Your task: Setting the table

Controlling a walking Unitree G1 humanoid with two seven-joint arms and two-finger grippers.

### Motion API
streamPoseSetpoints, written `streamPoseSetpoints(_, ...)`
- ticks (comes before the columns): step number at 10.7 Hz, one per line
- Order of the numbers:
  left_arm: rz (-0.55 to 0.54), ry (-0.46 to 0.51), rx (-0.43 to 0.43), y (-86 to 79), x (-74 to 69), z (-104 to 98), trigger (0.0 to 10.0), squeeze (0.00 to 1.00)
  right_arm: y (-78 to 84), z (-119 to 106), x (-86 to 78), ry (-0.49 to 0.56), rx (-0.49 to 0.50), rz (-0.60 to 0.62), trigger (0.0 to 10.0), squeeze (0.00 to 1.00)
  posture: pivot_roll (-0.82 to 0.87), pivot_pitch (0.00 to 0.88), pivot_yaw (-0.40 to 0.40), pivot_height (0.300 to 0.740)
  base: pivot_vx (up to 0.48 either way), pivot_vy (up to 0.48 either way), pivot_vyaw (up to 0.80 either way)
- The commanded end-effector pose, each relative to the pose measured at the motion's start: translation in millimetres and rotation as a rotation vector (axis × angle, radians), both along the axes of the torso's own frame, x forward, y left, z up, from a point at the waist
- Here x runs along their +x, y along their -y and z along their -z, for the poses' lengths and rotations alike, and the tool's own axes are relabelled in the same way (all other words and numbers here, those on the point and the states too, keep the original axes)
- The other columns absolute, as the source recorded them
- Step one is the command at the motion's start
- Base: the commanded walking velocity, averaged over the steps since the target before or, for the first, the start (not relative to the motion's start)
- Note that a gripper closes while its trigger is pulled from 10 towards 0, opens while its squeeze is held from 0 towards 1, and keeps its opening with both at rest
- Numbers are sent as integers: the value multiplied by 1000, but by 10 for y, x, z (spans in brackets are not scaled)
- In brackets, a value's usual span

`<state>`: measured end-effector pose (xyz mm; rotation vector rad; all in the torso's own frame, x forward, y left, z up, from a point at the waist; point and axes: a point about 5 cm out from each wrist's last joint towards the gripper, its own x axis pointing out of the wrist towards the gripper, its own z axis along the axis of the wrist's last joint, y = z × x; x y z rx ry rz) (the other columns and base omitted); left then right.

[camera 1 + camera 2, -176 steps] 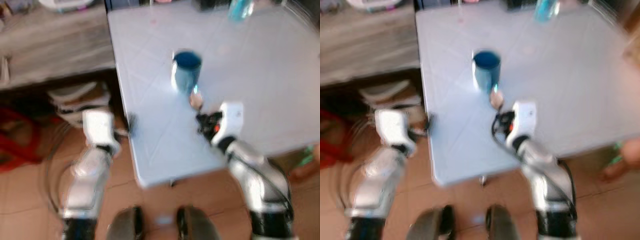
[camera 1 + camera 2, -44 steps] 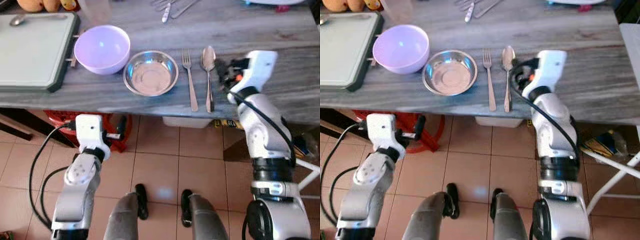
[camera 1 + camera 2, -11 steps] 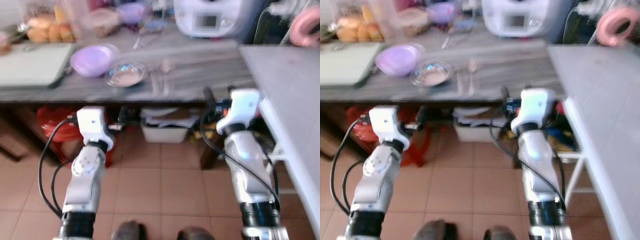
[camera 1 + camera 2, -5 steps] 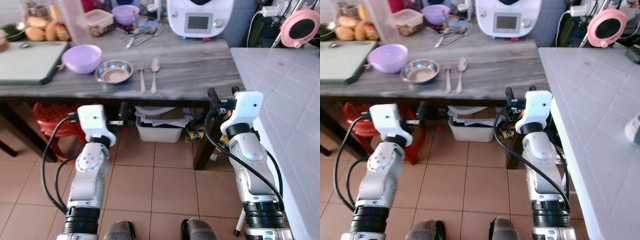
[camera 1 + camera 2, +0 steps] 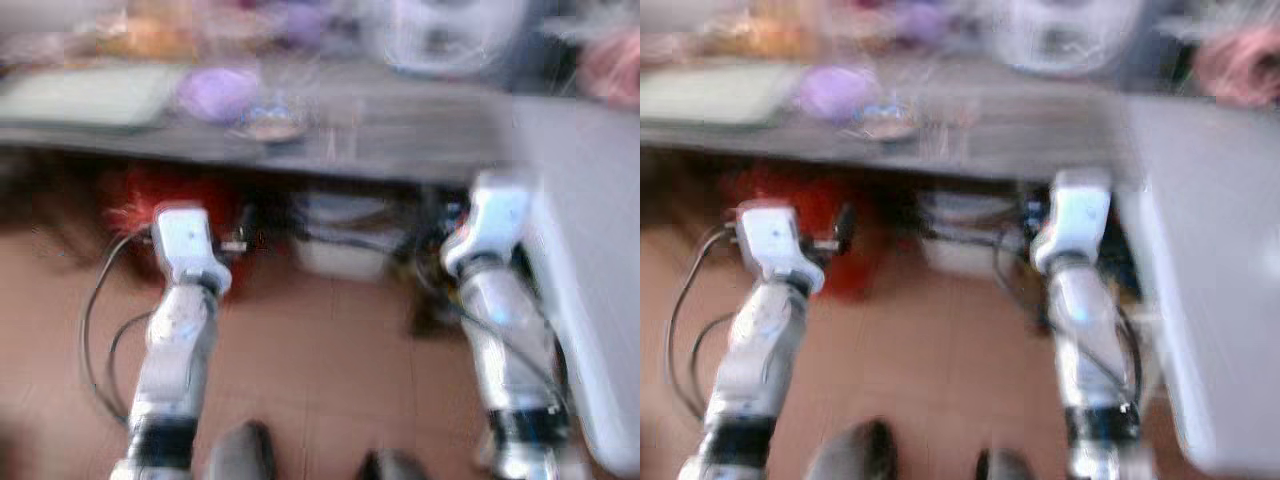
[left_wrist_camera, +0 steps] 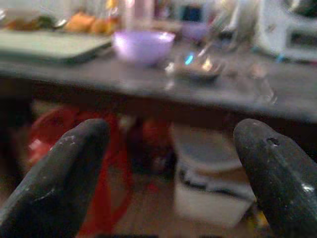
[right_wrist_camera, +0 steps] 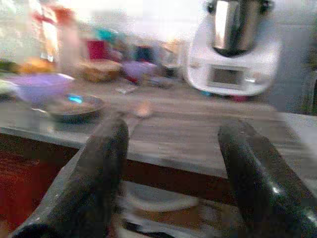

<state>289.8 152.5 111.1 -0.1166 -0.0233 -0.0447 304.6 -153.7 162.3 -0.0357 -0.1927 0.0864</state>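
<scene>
Left wrist view: two purple bowls (image 6: 143, 45), one steel bowl (image 6: 195, 70).

Shiny metal bowl (image 6: 194, 69), matt purple plastic bowl (image 6: 143, 46), grey wood-grain counter (image 7: 208, 141).

A white kitchen machine (image 7: 233, 47) is set at the back of the grey wooden counter (image 7: 198, 136). A red stool (image 5: 150, 205) and a white tub (image 6: 210, 183) are seen under that counter, above a tiled floor (image 5: 330, 370).

Purple bowl (image 6: 142, 45), steel bowl (image 6: 194, 69) beside it, upright on grey counter (image 6: 148, 84)
</scene>
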Motion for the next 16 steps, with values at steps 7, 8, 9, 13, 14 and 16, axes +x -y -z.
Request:
streamPoseSetpoints(7, 63, 57, 7, 61, 43, -129, 10000, 0, 8, 9, 12, -10, 22, 10, 10000, 0, -51, 117, 41, 740, 0, -42, -151)
streamPoseSetpoints(8, 64, 57, 6, 61, 39, -126, 10000, 0, 7, 11, 12, -12, 25, 7, 10000, 0, -53, 117, 41, 740, 0, -307, -800)
streamPoseSetpoints(9, 68, 59, 4, 64, 35, -127, 10000, 0, 8, 8, 8, -9, 19, 7, 10000, 0, -52, 118, 40, 740, 0, -315, -400)
streamPoseSetpoints(13, 69, 56, 2, 64, 25, -121, 10000, 0, -2, 13, 1, -10, 14, -2, 10000, 0, -54, 123, 38, 740, 0, -358, 0)
streamPoseSetpoints(14, 69, 55, 2, 63, 23, -118, 10000, 0, -3, 19, 0, -13, 15, -4, 10000, 0, -54, 125, 37, 740, 0, -364, 0)
streamPoseSetpoints(16, 68, 53, 3, 67, 19, -113, 10000, 0, -7, 24, -3, -17, 15, -7, 10000, 0, -55, 126, 35, 740, 0, -377, 0)
